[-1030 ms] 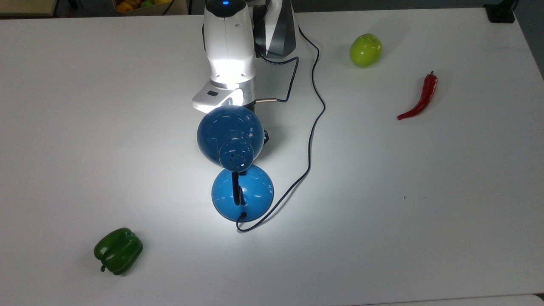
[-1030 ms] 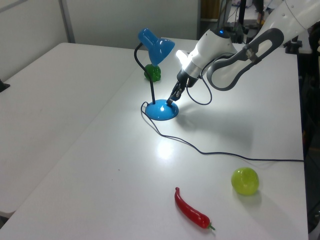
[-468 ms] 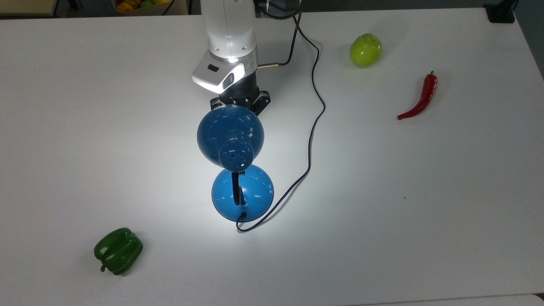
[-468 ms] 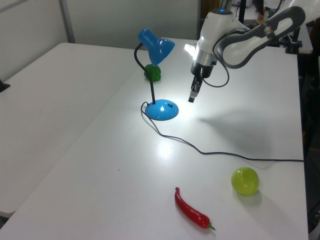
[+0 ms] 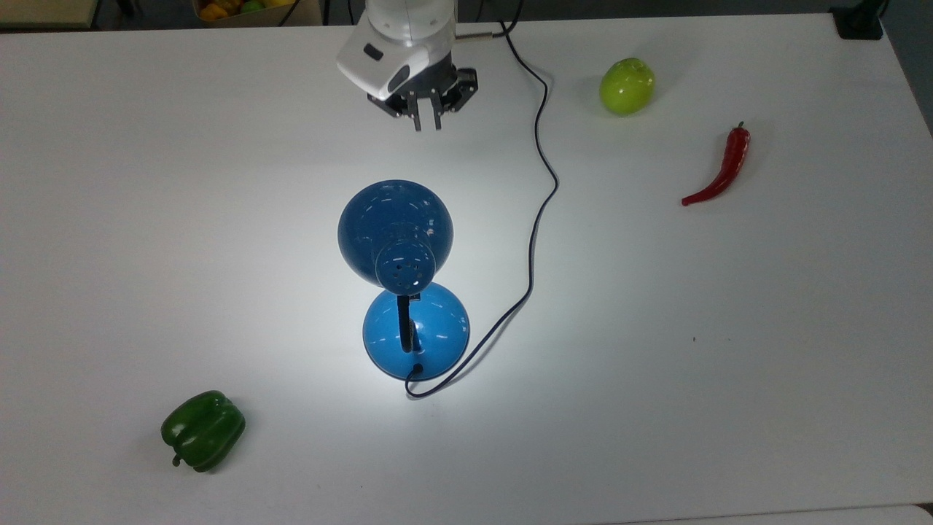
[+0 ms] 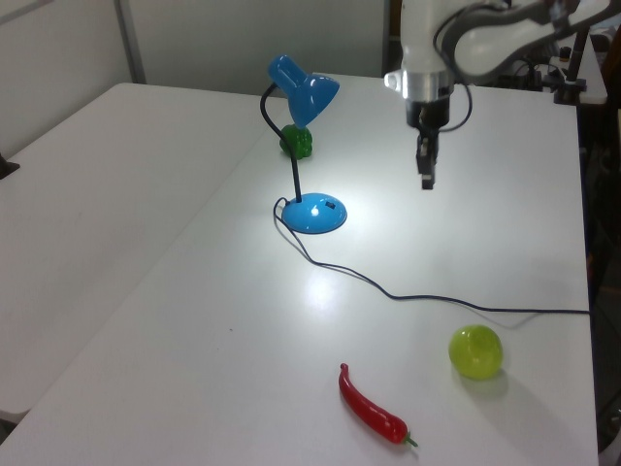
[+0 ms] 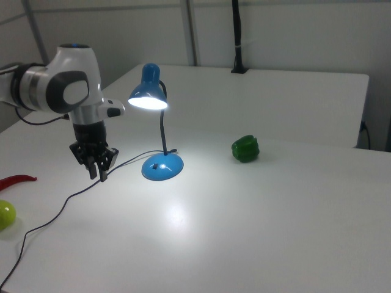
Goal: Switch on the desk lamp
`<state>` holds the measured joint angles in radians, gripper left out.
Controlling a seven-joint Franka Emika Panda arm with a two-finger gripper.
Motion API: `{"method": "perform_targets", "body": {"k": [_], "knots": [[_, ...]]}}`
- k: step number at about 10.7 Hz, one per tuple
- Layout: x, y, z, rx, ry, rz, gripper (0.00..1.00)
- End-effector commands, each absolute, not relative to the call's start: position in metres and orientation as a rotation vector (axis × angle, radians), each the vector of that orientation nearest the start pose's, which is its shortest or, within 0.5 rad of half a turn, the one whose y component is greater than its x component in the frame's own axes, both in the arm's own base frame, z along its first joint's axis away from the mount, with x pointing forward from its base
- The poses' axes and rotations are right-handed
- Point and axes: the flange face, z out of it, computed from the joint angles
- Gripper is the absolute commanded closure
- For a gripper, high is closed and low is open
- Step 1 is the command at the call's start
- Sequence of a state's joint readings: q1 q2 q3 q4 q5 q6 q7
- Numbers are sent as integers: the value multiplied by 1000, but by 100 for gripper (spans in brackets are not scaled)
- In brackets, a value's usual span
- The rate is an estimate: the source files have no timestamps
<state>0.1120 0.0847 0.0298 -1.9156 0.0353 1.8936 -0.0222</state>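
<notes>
The desk lamp stood near the middle of the white table, lit, with a bright pool of light on the tabletop around its round blue base. In the right view its shade glowed from below. The gripper hung clear of the lamp, well apart from it toward the top view's upper edge, with its fingers pointing down at the table. The jaws were partly open and held nothing. In the left view the gripper was to the right of the lamp. The thin black cord ran from the base past the gripper. A green apple, a red chili and a green bell pepper lay apart from the lamp.
</notes>
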Motion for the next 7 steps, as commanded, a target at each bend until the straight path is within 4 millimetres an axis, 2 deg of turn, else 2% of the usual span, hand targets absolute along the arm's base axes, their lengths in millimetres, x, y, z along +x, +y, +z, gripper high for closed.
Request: {"method": "perform_targets", "body": {"k": [1,3,5,7], "knots": [[539,78,520,-3111,-171,200,0],[536,69,562,-3106,-139,209,0],[538,61,594,-3112,-21,144,0],[541,57,603,-3115,101,90,0]]}}
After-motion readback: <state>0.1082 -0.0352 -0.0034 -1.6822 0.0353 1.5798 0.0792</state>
